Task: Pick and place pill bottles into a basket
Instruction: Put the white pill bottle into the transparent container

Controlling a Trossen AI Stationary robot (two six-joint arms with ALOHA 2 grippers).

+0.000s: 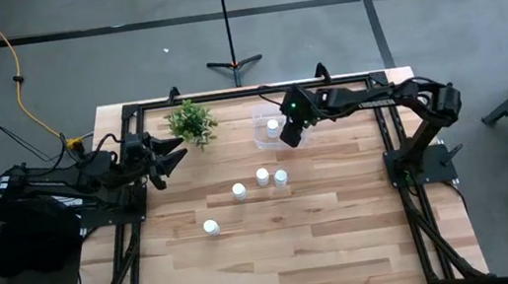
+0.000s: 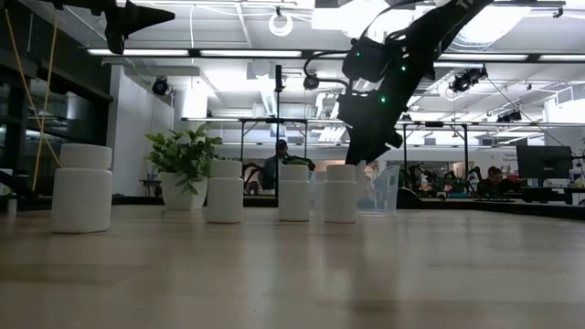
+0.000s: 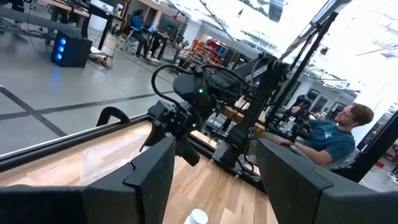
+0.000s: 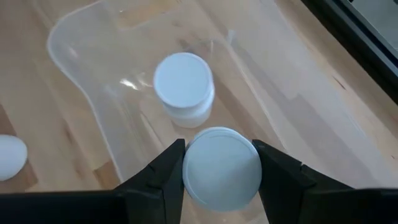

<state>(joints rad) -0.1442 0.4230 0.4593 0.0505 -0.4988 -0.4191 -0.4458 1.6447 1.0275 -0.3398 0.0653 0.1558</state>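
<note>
Letting go of one small white capped plastic pill bottle (image 4: 221,165), the right gripper (image 4: 221,169) hung over the clear shallow plastic basket (image 4: 99,134).
Bottle looked light, rigid, smooth-sided; fingers were opening around its round body below the cap. Left gripper (image 1: 169,160) waited half-open, empty.

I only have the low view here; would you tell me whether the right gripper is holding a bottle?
Observer: The right gripper is letting go of a white bottle, over the clear basket.
Operator: Is anything inside the basket?
Observer: A second bottle stands upright in it.
Operator: And the left arm?
Observer: The left gripper is open beside the plant, holding nothing.
</note>
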